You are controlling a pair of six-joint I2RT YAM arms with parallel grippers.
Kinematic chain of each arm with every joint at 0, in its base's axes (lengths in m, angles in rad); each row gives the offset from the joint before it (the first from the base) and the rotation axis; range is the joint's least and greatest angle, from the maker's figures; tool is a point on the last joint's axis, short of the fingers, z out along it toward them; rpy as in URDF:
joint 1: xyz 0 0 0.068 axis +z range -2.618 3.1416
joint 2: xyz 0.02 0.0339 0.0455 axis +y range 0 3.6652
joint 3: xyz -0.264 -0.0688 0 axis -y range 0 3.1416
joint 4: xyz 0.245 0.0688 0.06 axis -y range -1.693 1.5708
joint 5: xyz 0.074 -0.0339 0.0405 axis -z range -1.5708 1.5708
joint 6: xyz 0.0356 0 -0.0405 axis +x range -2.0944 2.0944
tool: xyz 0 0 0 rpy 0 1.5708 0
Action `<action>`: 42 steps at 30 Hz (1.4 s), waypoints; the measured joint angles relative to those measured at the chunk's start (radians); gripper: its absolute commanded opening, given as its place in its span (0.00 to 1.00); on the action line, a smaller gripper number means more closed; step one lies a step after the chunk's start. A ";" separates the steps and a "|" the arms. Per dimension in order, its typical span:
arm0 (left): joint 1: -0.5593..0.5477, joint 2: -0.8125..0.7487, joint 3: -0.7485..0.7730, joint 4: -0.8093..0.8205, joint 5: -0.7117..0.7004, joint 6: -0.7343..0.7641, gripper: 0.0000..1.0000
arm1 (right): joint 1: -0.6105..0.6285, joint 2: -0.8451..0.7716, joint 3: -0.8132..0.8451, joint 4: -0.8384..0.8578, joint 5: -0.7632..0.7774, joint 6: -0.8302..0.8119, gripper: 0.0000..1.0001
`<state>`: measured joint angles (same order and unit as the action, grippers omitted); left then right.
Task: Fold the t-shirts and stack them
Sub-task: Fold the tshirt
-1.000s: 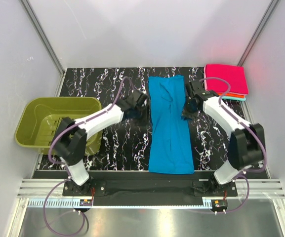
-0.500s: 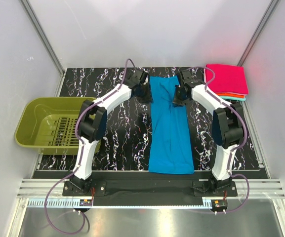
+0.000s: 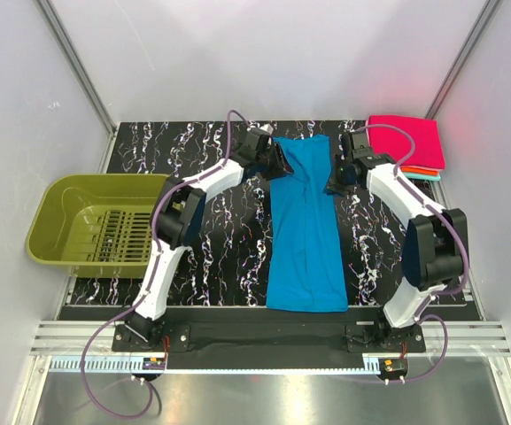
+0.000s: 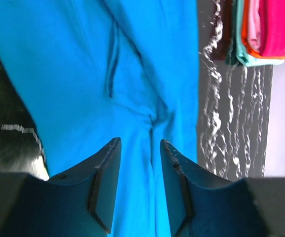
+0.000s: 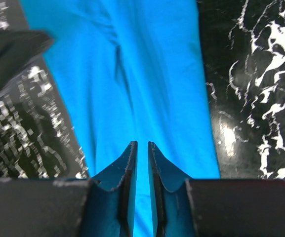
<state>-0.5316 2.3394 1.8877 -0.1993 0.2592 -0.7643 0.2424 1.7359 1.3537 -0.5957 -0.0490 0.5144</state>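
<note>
Blue t-shirt [image 3: 304, 232] lies as a long strip, so crosswise fold nxt imo. Left gripper [image 4: 139, 160] apart, right gripper [image 5: 142, 160] pressed nearly together w/ nothing pinched. Both need far-corner grabs.

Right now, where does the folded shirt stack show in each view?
Top external: folded shirt stack at upper right, pink on top, right of the blue t-shirt.
Left wrist: top right corner.
Right wrist: not in it.
Shared landmark: the blue t-shirt, seen in all three views.
</note>
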 measured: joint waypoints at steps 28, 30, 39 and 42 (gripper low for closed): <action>0.005 0.146 0.055 0.156 -0.030 -0.057 0.37 | 0.001 -0.130 -0.080 0.050 -0.077 0.000 0.22; 0.007 0.150 0.057 0.167 -0.031 -0.060 0.36 | 0.001 -0.130 -0.080 0.050 -0.077 0.000 0.22; 0.010 0.172 0.082 0.176 -0.029 -0.077 0.34 | -0.001 -0.130 -0.080 0.051 -0.080 0.000 0.22; 0.010 0.180 0.089 0.185 -0.028 -0.082 0.33 | -0.002 -0.130 -0.080 0.052 -0.087 0.000 0.22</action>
<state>-0.5213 2.5195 1.9770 -0.0139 0.2310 -0.8467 0.2405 1.6054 1.2732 -0.5434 -0.1356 0.5144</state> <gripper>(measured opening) 0.333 0.218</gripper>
